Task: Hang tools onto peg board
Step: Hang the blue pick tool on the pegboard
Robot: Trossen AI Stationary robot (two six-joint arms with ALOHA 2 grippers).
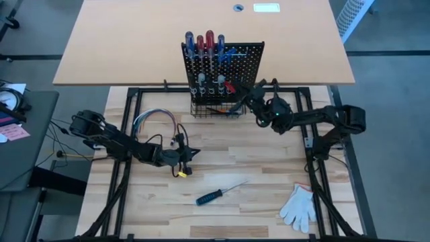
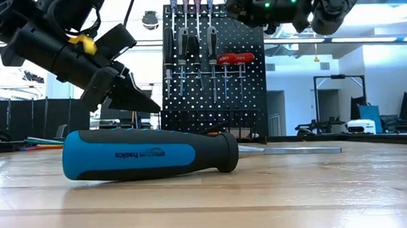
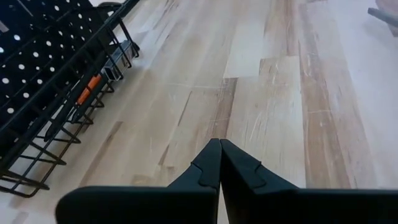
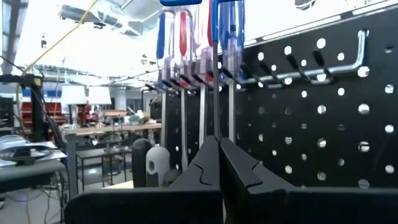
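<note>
The black peg board (image 1: 236,59) stands at the table's far middle, with several red- and blue-handled screwdrivers (image 1: 203,44) in its ring holders and a wire basket (image 1: 211,109) at its base. Two red-handled tools (image 2: 233,58) hang on its face. A blue-and-black-handled screwdriver (image 1: 209,197) lies on the table in front. My left gripper (image 1: 193,153) is shut and empty, low over the table's middle, left of the basket (image 3: 56,93). My right gripper (image 1: 238,101) is shut, raised close in front of the board's right half (image 4: 323,124). My right gripper's shut fingertips (image 4: 211,149) stand right at a thin metal shaft (image 4: 214,87) that runs up to a separate blue T-shaped handle. I cannot tell whether they touch it or only stand in front of it.
A looped bundle of coloured wires (image 1: 156,119) lies at the far left, behind my left arm. A white work glove (image 1: 299,207) lies at the near right. A small yellow piece (image 1: 181,173) lies by my left gripper. Bare wood lies between the screwdriver and the basket.
</note>
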